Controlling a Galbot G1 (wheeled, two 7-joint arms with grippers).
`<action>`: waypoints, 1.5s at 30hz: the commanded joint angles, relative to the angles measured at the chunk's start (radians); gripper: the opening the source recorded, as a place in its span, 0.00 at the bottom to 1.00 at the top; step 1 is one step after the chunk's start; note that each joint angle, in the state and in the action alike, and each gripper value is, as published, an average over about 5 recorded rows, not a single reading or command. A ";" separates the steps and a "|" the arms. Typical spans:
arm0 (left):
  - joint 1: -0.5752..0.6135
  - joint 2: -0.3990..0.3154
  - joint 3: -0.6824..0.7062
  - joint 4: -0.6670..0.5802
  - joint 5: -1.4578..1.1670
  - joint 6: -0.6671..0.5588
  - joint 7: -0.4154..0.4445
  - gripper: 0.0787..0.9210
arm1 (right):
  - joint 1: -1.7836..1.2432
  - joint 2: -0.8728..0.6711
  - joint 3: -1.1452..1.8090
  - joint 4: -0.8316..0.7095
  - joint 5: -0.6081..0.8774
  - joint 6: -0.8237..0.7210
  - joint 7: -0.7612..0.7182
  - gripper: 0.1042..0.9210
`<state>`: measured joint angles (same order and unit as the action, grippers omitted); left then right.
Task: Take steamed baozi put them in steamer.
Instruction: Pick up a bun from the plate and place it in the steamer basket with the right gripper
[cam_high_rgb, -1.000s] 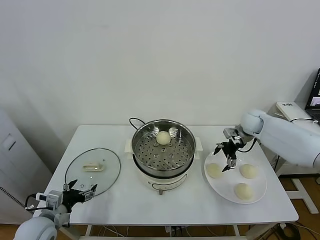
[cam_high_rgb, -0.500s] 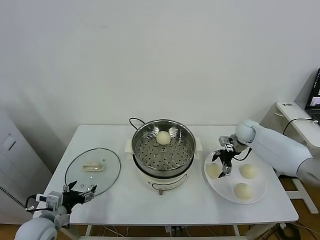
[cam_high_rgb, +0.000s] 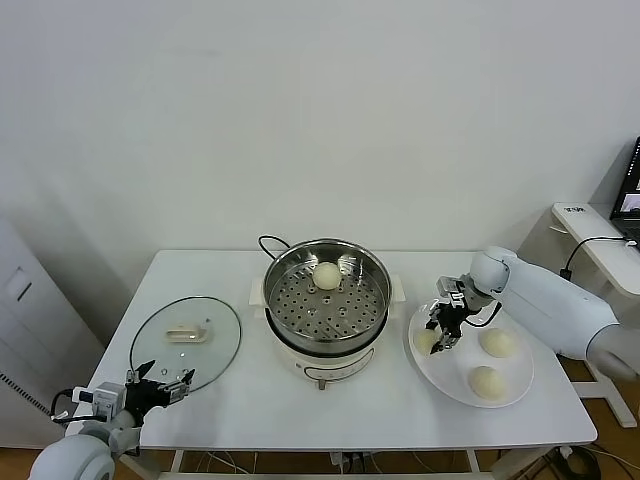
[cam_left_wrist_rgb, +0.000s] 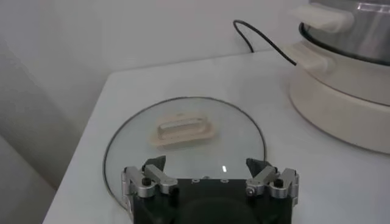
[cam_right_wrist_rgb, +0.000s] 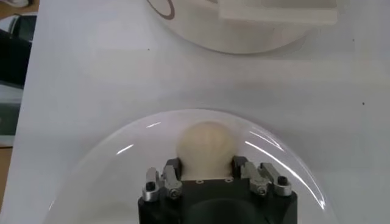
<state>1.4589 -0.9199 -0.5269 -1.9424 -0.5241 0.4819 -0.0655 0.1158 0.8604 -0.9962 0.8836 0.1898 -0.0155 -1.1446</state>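
Observation:
The steel steamer (cam_high_rgb: 325, 305) stands mid-table on its white base, with one cream steamed baozi (cam_high_rgb: 326, 274) lying at the back of the basket. On the white plate (cam_high_rgb: 452, 378) to its right lie three more buns. My right gripper (cam_high_rgb: 443, 333) is down on the one nearest the steamer (cam_high_rgb: 426, 342) and shut on it. The right wrist view shows this baozi (cam_right_wrist_rgb: 205, 143) squeezed between the fingers of the gripper (cam_right_wrist_rgb: 206, 165). The other two buns (cam_high_rgb: 496, 342) (cam_high_rgb: 486, 381) rest free. My left gripper (cam_high_rgb: 160, 384) hovers open at the table's front left corner.
A round glass lid (cam_high_rgb: 215, 345) with a cream handle lies flat left of the steamer, just beyond the left gripper (cam_left_wrist_rgb: 205, 164). A black cord runs behind the pot. The steamer's base (cam_right_wrist_rgb: 244, 30) sits close to the plate's rim (cam_right_wrist_rgb: 122, 155).
My right gripper has dropped from above the plate onto the bun nearest the steamer and closed on it. The left arm has not moved.

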 joint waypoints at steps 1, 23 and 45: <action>0.000 -0.002 -0.001 -0.008 0.001 0.004 -0.002 0.88 | 0.178 -0.060 -0.153 0.107 0.094 -0.020 -0.016 0.44; -0.009 -0.005 0.008 -0.017 0.003 0.002 0.000 0.88 | 0.786 -0.030 -0.525 0.390 0.605 -0.314 0.002 0.44; -0.012 -0.004 0.009 -0.003 0.007 0.001 0.002 0.88 | 0.506 0.308 -0.394 0.286 0.759 -0.426 0.241 0.44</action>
<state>1.4480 -0.9252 -0.5179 -1.9501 -0.5174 0.4834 -0.0638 0.7043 1.0390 -1.4090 1.2062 0.8918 -0.4046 -0.9716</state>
